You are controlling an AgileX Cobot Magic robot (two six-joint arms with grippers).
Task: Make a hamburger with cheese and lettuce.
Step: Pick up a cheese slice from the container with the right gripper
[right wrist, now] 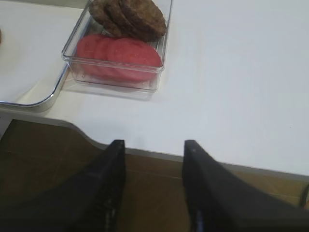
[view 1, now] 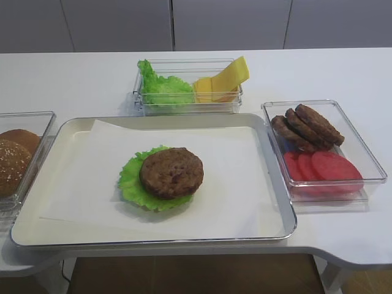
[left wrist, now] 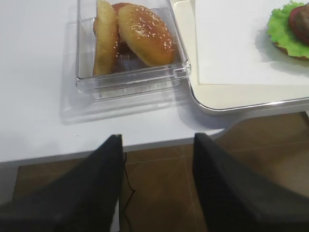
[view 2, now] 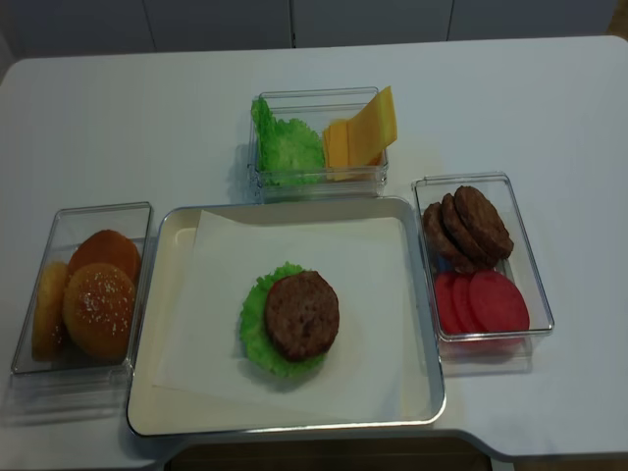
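The hamburger stands on white paper in the tray (view 1: 274, 160): one brown patty (view 1: 171, 172) on a ruffled green lettuce leaf (view 1: 129, 181). It also shows in the realsense view (view 2: 302, 314), and its lettuce edge shows in the left wrist view (left wrist: 281, 20). A thin yellow cheese slice (view 1: 235, 72) leans up in the back box, beside a thicker pile of slices (view 1: 204, 89). My left gripper (left wrist: 158, 140) and right gripper (right wrist: 154, 144) are open and empty. Both hang off the table's front edge, out of both exterior views.
A clear box of sesame buns (left wrist: 137, 34) stands left of the tray. A clear box on the right holds overlapping bare patties (view 1: 308, 126) and tomato slices (view 1: 324, 169). Spare lettuce (view 1: 162, 89) fills the left half of the back box.
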